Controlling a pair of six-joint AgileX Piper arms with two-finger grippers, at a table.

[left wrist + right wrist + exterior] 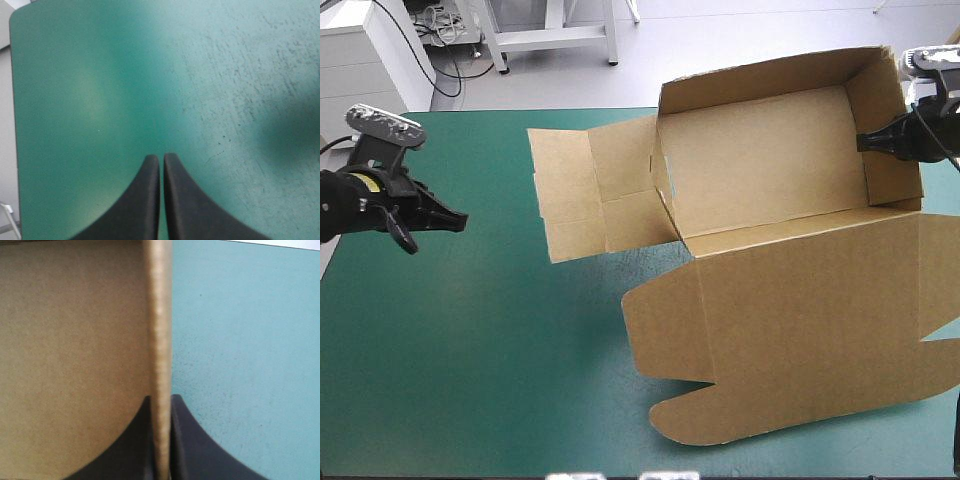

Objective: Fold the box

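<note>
The brown box (760,160) stands at the table's far right as an open tray with raised walls. Its lid (800,330) lies flat toward the near edge, and a flap (590,190) lies flat on its left. My right gripper (868,141) is shut on the box's right wall, whose edge (159,340) runs up between the fingers in the right wrist view. My left gripper (460,220) hovers over the bare teal-green cover at the left, well away from the box. Its fingers (145,200) meet in a point with nothing between them.
The teal-green cover (470,350) lies bare across the left and near-left of the table. The table's corner (15,20) shows ahead of my left gripper. The lid reaches close to the table's right edge.
</note>
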